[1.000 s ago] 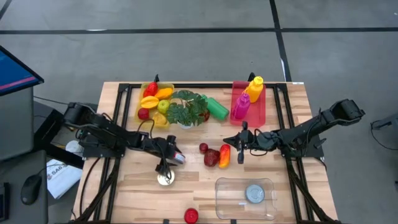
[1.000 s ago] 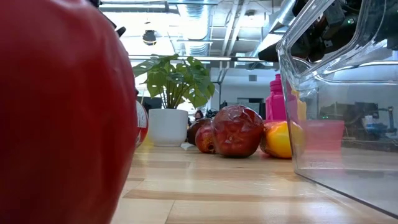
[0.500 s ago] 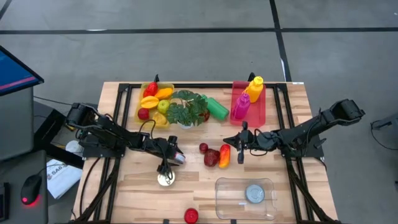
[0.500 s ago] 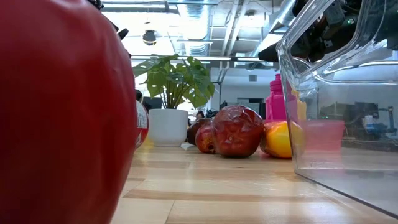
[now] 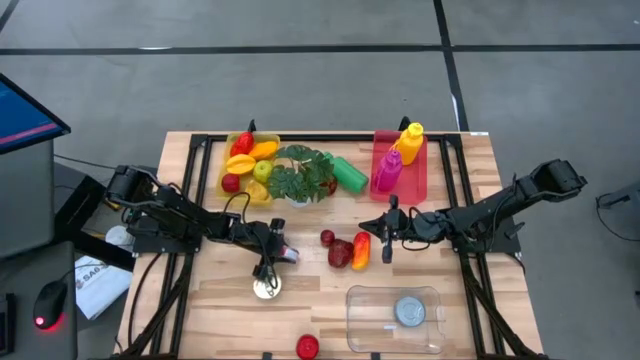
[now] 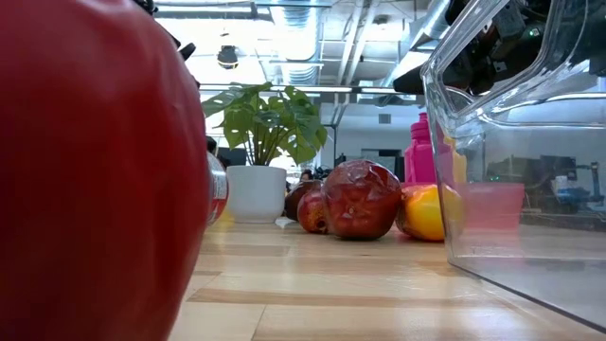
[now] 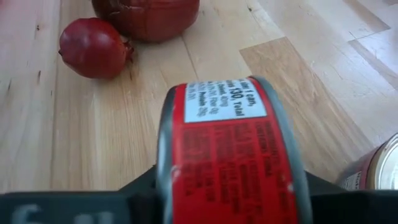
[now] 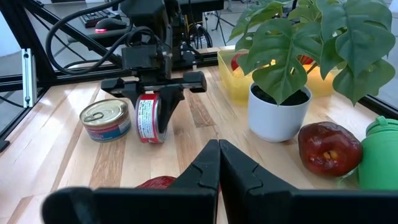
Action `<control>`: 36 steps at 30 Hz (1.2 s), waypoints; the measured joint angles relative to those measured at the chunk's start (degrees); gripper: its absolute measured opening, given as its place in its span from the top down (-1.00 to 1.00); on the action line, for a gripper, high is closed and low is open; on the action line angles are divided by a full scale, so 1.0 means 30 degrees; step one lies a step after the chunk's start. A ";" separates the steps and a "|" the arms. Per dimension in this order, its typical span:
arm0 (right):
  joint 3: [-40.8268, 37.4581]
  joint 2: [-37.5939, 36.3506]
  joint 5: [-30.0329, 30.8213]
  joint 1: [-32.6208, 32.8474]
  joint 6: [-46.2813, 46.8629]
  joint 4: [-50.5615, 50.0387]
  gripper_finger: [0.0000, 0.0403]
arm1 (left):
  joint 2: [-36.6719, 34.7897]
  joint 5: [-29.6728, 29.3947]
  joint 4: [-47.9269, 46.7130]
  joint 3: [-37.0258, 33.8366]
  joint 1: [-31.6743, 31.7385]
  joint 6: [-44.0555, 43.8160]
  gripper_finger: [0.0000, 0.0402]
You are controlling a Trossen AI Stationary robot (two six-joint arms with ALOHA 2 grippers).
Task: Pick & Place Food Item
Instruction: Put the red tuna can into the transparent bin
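Your left gripper (image 5: 281, 253) sits left of the worktop's middle, clamped on a red can (image 5: 287, 254) turned on its side; in the right wrist view its fingers (image 8: 166, 101) pinch the can's flat ends, and the can's rim rests on the wood. A second can (image 5: 266, 288) stands upright just beside it, toward the worktop's near edge.

Your right gripper (image 5: 388, 241) waits near the middle, fingers pressed together with nothing between them. Between your two grippers lie a small red fruit (image 5: 327, 237), a larger dark red fruit (image 5: 341, 254) and a pepper (image 5: 361, 250), the pepper closest to your right gripper.

A clear tub (image 5: 394, 318) stands at the near edge toward the right corner, with a round tin (image 5: 409, 311) inside it. A red apple (image 5: 308, 346) sits on the near edge, left of the tub. Along the far edge you have a yellow bin (image 5: 248, 165) of fruit, a potted plant (image 5: 302, 174) and a pink tray (image 5: 401, 167) with bottles.
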 joint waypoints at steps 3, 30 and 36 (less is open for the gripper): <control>0.0000 0.0000 0.0000 0.0000 0.0000 0.0000 1.00 | -0.0013 0.0000 0.0029 0.0000 0.0000 -0.0003 0.42; 0.0000 0.0000 0.0000 -0.0005 0.0000 0.0046 1.00 | -0.5835 -0.0022 0.2849 0.0255 0.1077 -0.4686 0.46; 0.0000 0.0000 0.0000 -0.0015 0.0003 0.0429 1.00 | -0.8431 -0.0497 0.2817 0.0262 0.1311 -0.6629 0.44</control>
